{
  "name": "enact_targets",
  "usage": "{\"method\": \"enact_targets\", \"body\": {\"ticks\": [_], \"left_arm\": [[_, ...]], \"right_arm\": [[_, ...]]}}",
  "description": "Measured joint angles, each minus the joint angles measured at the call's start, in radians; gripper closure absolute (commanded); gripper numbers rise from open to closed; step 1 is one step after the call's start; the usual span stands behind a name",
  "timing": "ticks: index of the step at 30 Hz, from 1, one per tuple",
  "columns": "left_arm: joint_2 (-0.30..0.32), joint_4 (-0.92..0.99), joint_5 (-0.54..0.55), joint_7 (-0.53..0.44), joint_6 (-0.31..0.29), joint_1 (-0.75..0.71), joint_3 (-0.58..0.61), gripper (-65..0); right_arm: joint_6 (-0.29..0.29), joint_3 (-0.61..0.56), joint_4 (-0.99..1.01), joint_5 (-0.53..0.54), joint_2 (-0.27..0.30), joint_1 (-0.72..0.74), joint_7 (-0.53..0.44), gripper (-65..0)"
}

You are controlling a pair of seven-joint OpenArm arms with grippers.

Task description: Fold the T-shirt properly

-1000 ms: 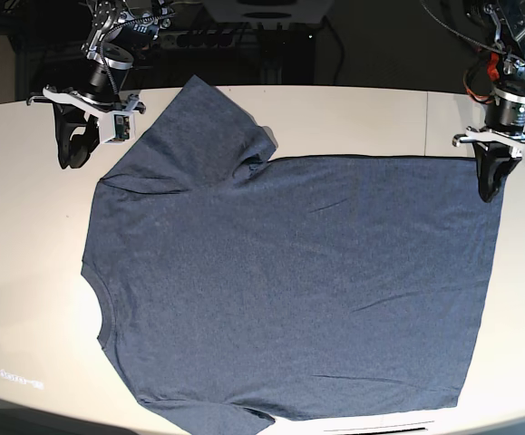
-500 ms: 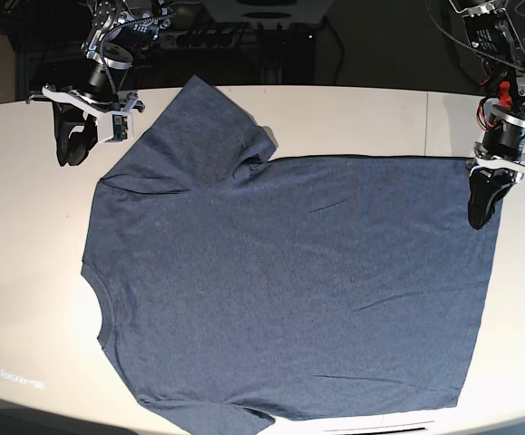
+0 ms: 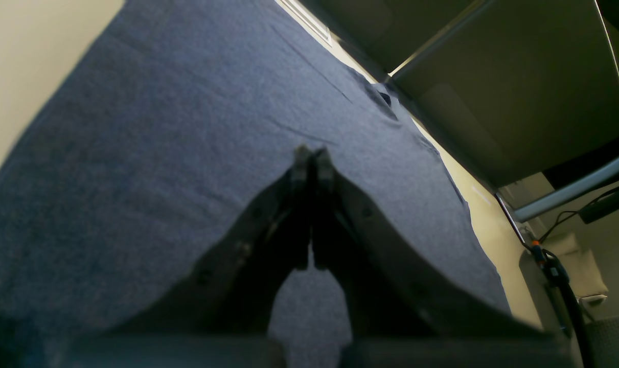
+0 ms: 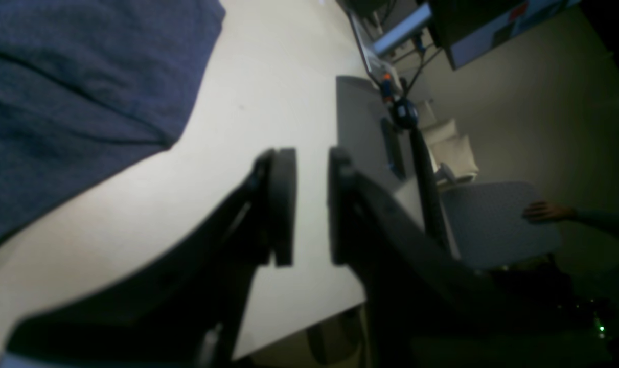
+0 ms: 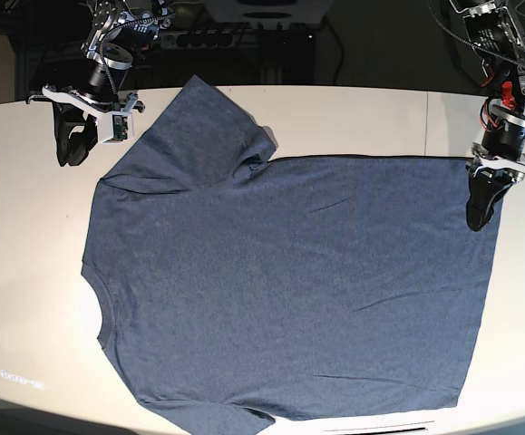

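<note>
- The right gripper hangs over the bare desk at the far left of the base view, just beside the upper sleeve. Its jaws stand a little apart and hold nothing; I judge it waits there to take the sleeve side.
- The T-shirt lies flat and spread over the middle of the desk, collar to the left and hem to the right, not yet folded. This flat position makes the corners easy to reach.
- The left gripper stands at the upper hem corner on the right. Its jaws are together over the cloth; whether they pinch fabric, I cannot tell.
</note>
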State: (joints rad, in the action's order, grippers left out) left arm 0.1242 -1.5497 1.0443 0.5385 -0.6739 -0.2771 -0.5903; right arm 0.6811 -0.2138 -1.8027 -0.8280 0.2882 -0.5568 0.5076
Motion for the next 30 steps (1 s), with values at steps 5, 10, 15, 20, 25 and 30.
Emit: {"method": "enact_targets", "body": {"ticks": [5, 10, 15, 20, 25, 30], "left_arm": [[0.0, 0.0, -0.061, -0.027, 0.0, 0.0, 0.0, 0.0], [0.0, 0.0, -0.08, -0.041, 0.0, 0.0, 0.0, 0.0], [0.0, 0.0, -0.081, -0.044, 0.0, 0.0, 0.0, 0.0], [0.0, 0.0, -0.08, -0.2, 0.0, 0.0, 0.0, 0.0], [0.007, 0.0, -0.076, -0.231, 0.0, 0.0, -0.001, 0.0], [0.011, 0.0, -0.072, -0.16, 0.0, 0.0, 0.0, 0.0]], "right_arm": [[0.0, 0.0, 0.0, 0.0, 0.0, 0.0, 0.0, -12.1], [0.0, 0.0, 0.0, 0.0, 0.0, 0.0, 0.0, -12.1], [0.0, 0.0, 0.0, 0.0, 0.0, 0.0, 0.0, -12.1], [0.0, 0.0, 0.0, 0.0, 0.0, 0.0, 0.002, -12.1], [0.0, 0.0, 0.0, 0.0, 0.0, 0.0, 0.002, -12.1], [0.0, 0.0, 0.0, 0.0, 0.0, 0.0, 0.002, -12.1]]}}
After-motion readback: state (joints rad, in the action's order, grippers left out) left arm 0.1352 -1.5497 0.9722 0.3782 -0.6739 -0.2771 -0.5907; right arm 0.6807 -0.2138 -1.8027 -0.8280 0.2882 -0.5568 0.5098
